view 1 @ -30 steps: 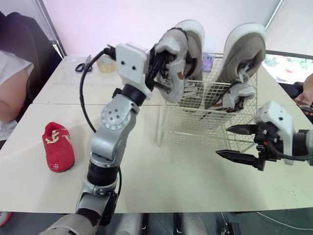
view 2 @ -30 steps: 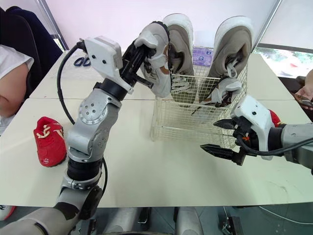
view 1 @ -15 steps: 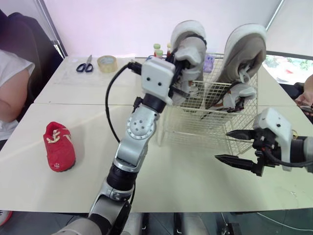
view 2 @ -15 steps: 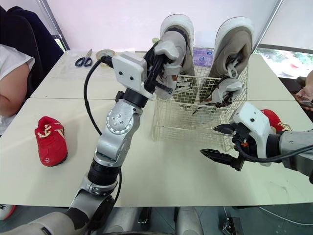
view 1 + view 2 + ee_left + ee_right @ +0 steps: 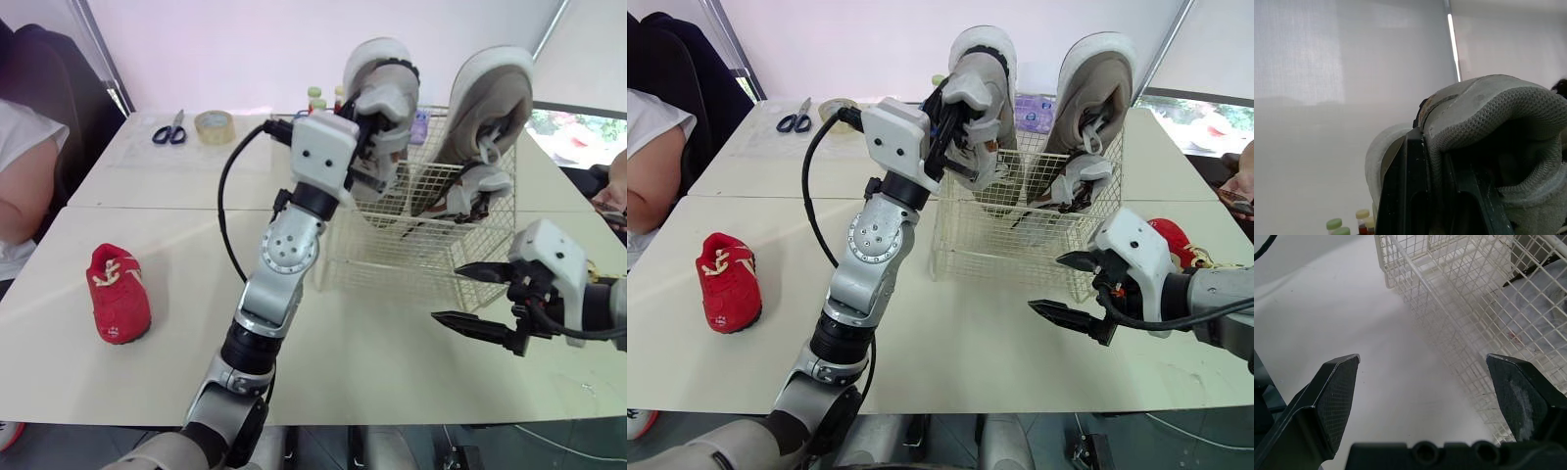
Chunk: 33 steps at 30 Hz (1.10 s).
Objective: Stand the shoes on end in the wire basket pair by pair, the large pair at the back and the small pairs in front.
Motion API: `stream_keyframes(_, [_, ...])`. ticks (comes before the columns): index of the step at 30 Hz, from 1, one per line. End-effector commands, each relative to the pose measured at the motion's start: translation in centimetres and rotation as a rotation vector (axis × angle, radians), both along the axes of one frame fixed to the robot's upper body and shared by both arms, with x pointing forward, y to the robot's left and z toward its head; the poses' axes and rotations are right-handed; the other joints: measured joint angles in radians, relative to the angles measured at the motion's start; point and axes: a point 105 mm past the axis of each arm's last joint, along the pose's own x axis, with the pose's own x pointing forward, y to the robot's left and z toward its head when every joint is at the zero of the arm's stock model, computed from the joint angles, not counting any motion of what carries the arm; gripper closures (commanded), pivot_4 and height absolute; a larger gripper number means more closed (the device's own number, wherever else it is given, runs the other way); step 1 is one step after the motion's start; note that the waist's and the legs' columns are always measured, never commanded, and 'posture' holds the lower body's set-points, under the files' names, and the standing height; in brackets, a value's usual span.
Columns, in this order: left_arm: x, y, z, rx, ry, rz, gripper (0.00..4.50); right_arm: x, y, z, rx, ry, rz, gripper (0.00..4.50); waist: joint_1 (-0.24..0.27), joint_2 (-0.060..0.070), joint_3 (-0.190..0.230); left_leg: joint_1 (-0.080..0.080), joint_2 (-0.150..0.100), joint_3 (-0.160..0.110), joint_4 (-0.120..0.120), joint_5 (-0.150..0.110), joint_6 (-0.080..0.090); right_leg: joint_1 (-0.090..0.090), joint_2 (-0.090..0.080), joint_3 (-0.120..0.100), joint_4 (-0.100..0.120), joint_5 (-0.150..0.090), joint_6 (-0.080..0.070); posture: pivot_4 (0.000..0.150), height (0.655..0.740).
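1. Gripping the collar of a small grey shoe (image 5: 384,93), the left claw (image 5: 1434,156) holds it toe-down in front of a large one at the back left of the wire basket (image 5: 392,257).
2. A second large grey shoe (image 5: 490,108) stands on end at the basket's back right.
3. The right claw (image 5: 448,291) hangs wide open above the table (image 5: 147,382), just in front of the basket's right corner.
4. One small red shoe (image 5: 118,294) lies on the table well to the left; another red shoe (image 5: 1168,235) lies beside the right arm.
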Motion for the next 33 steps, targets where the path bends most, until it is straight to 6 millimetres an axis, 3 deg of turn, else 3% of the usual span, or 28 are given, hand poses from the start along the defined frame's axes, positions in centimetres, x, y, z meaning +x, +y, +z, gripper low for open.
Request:
stream_keyframes(1, [-1.6,-0.3,1.6,-0.013,-0.065,-0.035,4.48,0.0,0.0,0.7,-0.001,-0.045,0.002,0.00,0.000,0.000,0.000,0.000,0.000,0.000,0.000,0.000,0.000,0.000,0.000,0.000,0.000,0.000,0.000,0.150,0.7400])
stream_keyframes(6, [-0.6,-1.1,0.1,0.001,-0.020,-0.033,4.48,0.0,0.1,0.6,0.002,-0.042,0.002,0.00,0.000,0.000,0.000,0.000,0.000,0.000,0.000,0.000,0.000,0.000,0.000,0.000,0.000,0.000,0.000,0.150,0.7400])
stream_keyframes(15, [2.1,-2.1,-5.8,0.075,0.185,-0.019,4.48,-0.1,0.1,0.8,0.000,-0.048,0.003,0.00,-0.001,0.000,0.000,0.000,0.000,0.000,0.000,0.000,0.000,0.001,0.000,0.000,-0.001,0.000,0.000,0.150,0.7400])
stream_keyframes(22, [1.5,-1.4,-6.2,0.074,0.268,-0.083,4.48,0.0,0.1,0.8,-0.001,-0.051,0.006,0.00,-0.003,0.000,0.000,-0.002,0.001,0.000,0.000,0.000,0.000,-0.001,0.000,-0.001,-0.001,0.000,0.000,0.150,0.7400])
stream_keyframes(23, [1.3,-1.0,-6.1,0.077,0.267,-0.085,3.73,0.1,0.1,0.8,0.000,-0.051,0.008,0.00,-0.003,0.000,0.000,-0.002,0.001,0.000,0.000,0.000,0.000,-0.002,0.000,-0.001,-0.001,0.000,0.000,0.150,0.7400])
stream_keyframes(28, [0.0,0.3,-4.8,0.096,0.245,-0.126,1.36,0.4,0.2,0.5,0.006,-0.041,0.022,0.00,-0.004,0.000,0.000,-0.002,0.001,0.000,-0.001,0.000,0.000,-0.002,0.000,-0.001,-0.002,0.000,0.000,0.150,0.7400])
stream_keyframes(33, [-1.3,2.8,-3.7,0.180,0.246,-0.148,1.36,1.0,0.1,0.6,0.010,-0.036,0.042,0.00,-0.005,0.000,0.000,-0.002,0.001,0.000,-0.001,0.000,0.000,-0.002,0.000,-0.001,-0.002,0.000,0.000,0.150,0.7400])
